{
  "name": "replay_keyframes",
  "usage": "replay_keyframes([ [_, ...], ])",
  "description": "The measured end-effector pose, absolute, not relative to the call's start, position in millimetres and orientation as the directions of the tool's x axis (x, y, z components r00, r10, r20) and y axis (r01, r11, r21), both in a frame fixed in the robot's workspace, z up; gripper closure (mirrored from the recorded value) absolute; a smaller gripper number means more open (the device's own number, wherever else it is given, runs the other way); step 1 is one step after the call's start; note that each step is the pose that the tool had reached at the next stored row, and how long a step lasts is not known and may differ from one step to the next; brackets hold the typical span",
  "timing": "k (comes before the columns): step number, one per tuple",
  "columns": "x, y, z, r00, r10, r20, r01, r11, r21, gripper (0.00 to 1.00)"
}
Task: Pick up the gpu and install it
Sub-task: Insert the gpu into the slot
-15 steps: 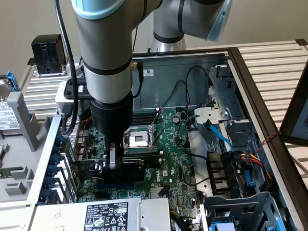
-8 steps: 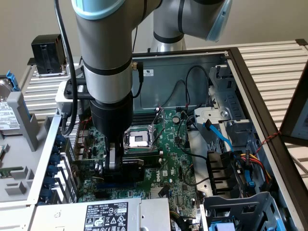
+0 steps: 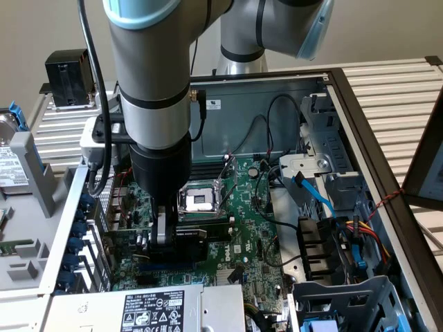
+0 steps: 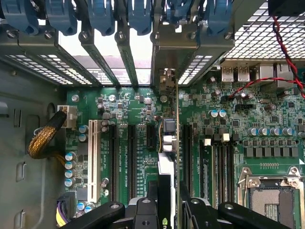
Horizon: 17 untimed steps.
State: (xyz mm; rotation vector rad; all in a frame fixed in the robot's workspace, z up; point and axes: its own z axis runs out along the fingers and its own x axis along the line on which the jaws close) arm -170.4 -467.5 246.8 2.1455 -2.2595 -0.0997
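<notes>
The gpu (image 4: 167,143) stands on edge over the green motherboard (image 4: 267,124), among the black expansion slots. Its silver end bracket (image 4: 164,76) reaches up to the slot covers at the case's rear wall. My gripper (image 4: 169,207) is shut on the card's near end, one black finger on each side. In the exterior view the gripper (image 3: 163,232) is down inside the open case, with the gpu's black shroud (image 3: 201,238) beside it, low over the motherboard (image 3: 256,228). I cannot tell whether the card's edge is in a slot.
The CPU socket (image 3: 201,200) lies just beyond the card. A power supply (image 3: 152,308) and drive cage (image 3: 346,304) bound the case in front. Loose cables (image 3: 315,194) cross at the exterior view's right. Blue slot latches (image 4: 119,14) and a white slot (image 4: 93,157) flank the gpu.
</notes>
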Motion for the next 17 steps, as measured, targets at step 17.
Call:
replay_keyframes([
  [17, -170.9, -467.5, 244.4, -0.053, -0.998, -0.026, -0.997, 0.051, 0.064, 0.73],
])
